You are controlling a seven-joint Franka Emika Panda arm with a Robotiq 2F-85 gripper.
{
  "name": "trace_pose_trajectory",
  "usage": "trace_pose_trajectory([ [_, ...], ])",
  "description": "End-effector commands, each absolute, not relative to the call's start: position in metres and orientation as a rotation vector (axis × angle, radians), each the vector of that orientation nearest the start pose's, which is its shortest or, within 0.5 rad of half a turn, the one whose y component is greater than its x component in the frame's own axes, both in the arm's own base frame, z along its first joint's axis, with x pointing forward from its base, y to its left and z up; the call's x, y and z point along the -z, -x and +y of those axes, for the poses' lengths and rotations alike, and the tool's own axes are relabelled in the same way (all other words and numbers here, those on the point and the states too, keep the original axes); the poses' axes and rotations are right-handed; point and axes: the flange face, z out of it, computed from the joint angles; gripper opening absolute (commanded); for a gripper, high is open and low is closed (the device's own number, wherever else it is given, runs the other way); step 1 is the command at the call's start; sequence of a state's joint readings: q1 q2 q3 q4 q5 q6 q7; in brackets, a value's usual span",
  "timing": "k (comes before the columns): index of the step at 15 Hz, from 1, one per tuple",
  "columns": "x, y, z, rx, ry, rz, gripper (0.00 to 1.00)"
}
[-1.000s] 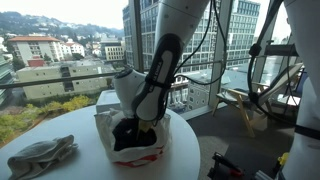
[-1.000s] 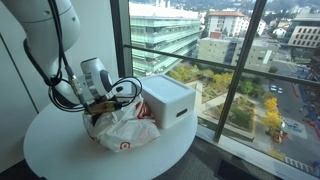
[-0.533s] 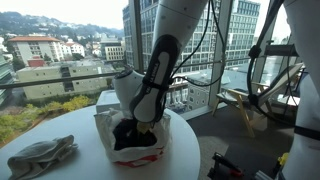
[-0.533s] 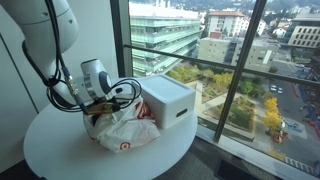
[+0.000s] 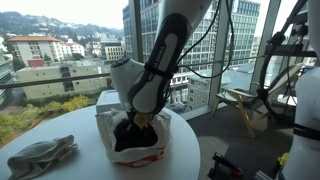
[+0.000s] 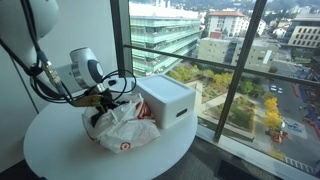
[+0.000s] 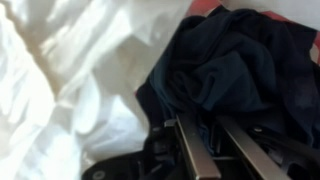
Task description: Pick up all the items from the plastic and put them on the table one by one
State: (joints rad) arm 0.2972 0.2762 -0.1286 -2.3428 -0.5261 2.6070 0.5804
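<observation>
A white plastic bag [image 5: 150,150] with red print lies open on the round white table [image 5: 60,128], seen in both exterior views. A dark navy cloth [image 5: 128,138] is bunched inside it. My gripper [image 5: 134,124] reaches down into the bag's mouth. In the wrist view the two metal fingers [image 7: 186,142] stand close together with a fold of the dark cloth [image 7: 235,55] pinched between them, so the gripper [image 7: 203,124] is shut on it. White plastic [image 7: 70,80] fills the left of that view. From the side, the gripper [image 6: 103,99] sits at the top of the bag [image 6: 125,130].
A grey crumpled cloth [image 5: 40,155] lies on the table near its front edge. A white box [image 6: 165,100] stands right beside the bag, toward the window glass. The table's rim [image 6: 150,165] drops off close to the bag.
The jaws have closed on the dark cloth inside the bag. The wrist has tilted and risen slightly; the bag and the grey cloth have stayed put.
</observation>
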Motion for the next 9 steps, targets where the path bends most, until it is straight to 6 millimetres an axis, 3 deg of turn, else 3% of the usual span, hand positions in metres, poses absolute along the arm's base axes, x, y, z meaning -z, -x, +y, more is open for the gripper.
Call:
trace_pose_trajectory([
  [1, -0.290, -0.474, 0.118, 0.278, 3.509, 0.056, 0.05],
  [5, -0.372, -0.445, 0.154, 0.571, 3.627, 0.209, 0.05],
  [9, -0.453, -0.401, 0.207, 0.967, 3.602, 0.219, 0.05],
])
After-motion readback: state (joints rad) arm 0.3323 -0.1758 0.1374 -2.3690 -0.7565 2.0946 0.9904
